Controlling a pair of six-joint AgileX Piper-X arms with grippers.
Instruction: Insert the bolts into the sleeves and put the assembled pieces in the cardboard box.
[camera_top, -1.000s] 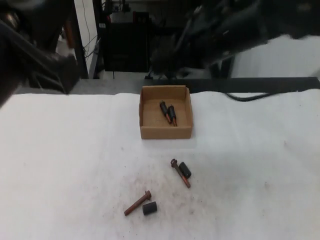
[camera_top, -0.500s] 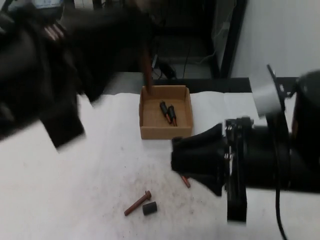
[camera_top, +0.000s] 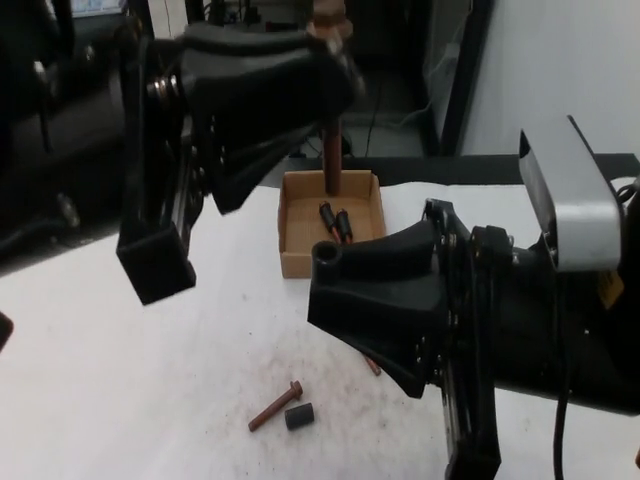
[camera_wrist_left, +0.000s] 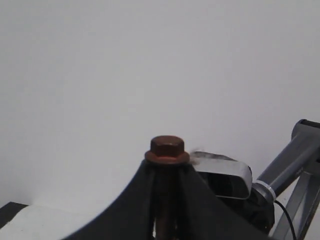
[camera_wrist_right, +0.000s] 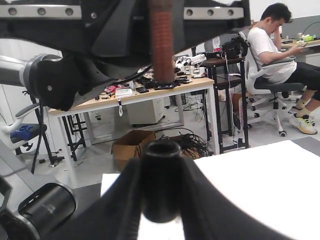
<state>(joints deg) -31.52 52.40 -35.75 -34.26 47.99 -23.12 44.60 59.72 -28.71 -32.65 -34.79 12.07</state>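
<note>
Right gripper (camera_top: 332, 262) blocks most of one bolt (camera_top: 372, 365) on the bench (camera_top: 120, 380); I see only its tip. The cardboard box (camera_top: 295, 264) sits behind both arms, two assembled pieces (camera_top: 337, 222) inside, part-hidden. Left gripper (camera_wrist_left: 167, 176) is clamped on the held bolt (camera_wrist_left: 167, 150), upright, head up. Right wrist view shows my right jaws gripping the held sleeve (camera_wrist_right: 161, 185), bore up, under the shaft, apart. A spare bolt (camera_top: 275, 405) lies just beside a spare sleeve (camera_top: 298, 416).

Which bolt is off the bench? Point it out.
The bolt clamped in the left gripper, standing upright with its head up; the other bolt, beside the loose sleeve, lies flat on the bench.
</note>
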